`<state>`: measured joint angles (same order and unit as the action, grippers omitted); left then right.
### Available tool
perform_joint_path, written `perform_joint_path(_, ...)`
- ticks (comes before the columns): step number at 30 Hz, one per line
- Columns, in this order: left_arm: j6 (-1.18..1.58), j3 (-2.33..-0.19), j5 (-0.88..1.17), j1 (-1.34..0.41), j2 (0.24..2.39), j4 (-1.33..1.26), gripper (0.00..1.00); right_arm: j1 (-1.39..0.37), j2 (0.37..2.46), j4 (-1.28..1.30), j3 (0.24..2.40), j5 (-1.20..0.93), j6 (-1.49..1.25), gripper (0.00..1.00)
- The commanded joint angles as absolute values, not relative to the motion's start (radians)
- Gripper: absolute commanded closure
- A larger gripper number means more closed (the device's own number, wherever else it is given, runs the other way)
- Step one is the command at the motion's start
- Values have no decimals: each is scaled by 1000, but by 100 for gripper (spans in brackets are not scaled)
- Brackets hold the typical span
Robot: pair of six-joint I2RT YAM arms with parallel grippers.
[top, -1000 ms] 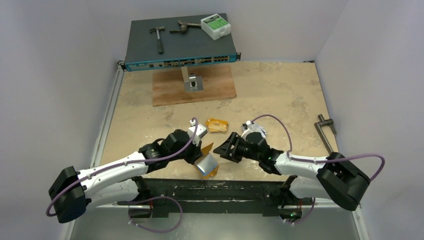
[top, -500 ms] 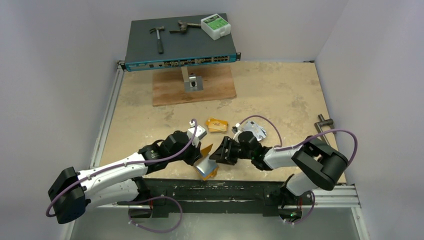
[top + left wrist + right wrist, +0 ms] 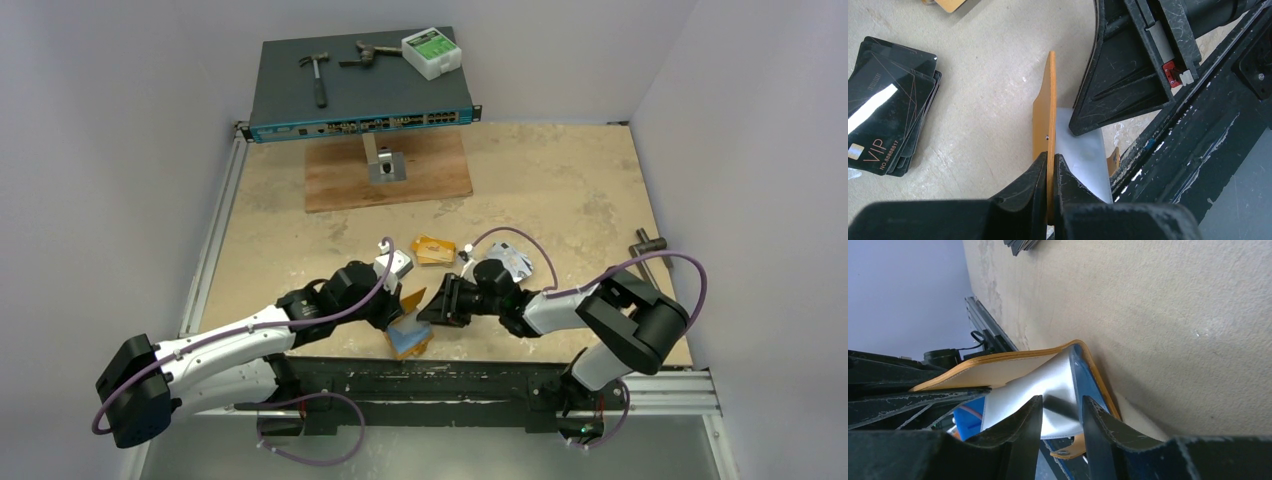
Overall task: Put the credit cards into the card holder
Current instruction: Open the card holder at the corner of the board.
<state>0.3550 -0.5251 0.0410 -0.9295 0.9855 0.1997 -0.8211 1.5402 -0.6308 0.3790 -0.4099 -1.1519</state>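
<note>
The orange card holder (image 3: pixel 410 333) lies open near the table's front edge, with its white and blue lining showing. My left gripper (image 3: pixel 400 300) is shut on its upright orange flap (image 3: pixel 1050 120). My right gripper (image 3: pixel 438 302) is open, and its fingers (image 3: pixel 1024 427) reach into the white lining (image 3: pixel 1020 395). A dark blurred strip sits between them, and I cannot tell what it is. A pile of black cards (image 3: pixel 890 117) lies left of the holder. Orange-gold cards (image 3: pixel 433 249) and silvery-white cards (image 3: pixel 514 263) lie behind the grippers.
A network switch (image 3: pixel 360 95) at the back carries a hammer (image 3: pixel 316 72), a metal tool (image 3: pixel 368 52) and a white-green box (image 3: pixel 431 52). A wooden board (image 3: pixel 430 178) with a metal bracket (image 3: pixel 383 165) lies before it. A metal handle (image 3: pixel 652 262) lies at the right. A black rail (image 3: pixel 430 375) runs along the front.
My right gripper has moved left up to the card holder, and the right arm has folded in. The holder has tipped up a little. My left gripper still holds the flap.
</note>
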Motion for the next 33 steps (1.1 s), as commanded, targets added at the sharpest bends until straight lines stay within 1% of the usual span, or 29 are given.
perform_joint_path(1,347,-523,68,-923,967,141,96,-819,1518,-711,422,-461,-1131,66)
perform_joint_path(5,331,-511,72,-923,962,131,96,-818,1525,-754,423,-484,-1147,67)
perform_joint_path(12,322,-503,101,-923,954,128,96,-811,1599,-893,423,-547,-1204,71)
perform_joint_path(13,320,-503,105,-923,954,125,96,-809,1605,-906,425,-552,-1211,72)
perform_joint_path(16,319,-501,114,-923,951,121,94,-803,1624,-921,430,-557,-1229,83)
perform_joint_path(19,322,-497,118,-923,947,119,89,-801,1649,-937,437,-567,-1240,89)
perform_joint_path(20,323,-496,114,-923,945,119,87,-801,1654,-939,438,-568,-1244,92)
perform_joint_path(23,332,-497,112,-923,937,123,74,-798,1661,-938,442,-566,-1247,100)
perform_joint_path(27,335,-500,134,-923,929,116,58,-798,1654,-916,450,-553,-1242,100)
perform_joint_path(31,292,-512,249,-925,933,112,28,-798,1629,-852,471,-529,-1232,100)
perform_joint_path(33,266,-512,281,-927,941,100,18,-796,1607,-792,486,-509,-1220,100)
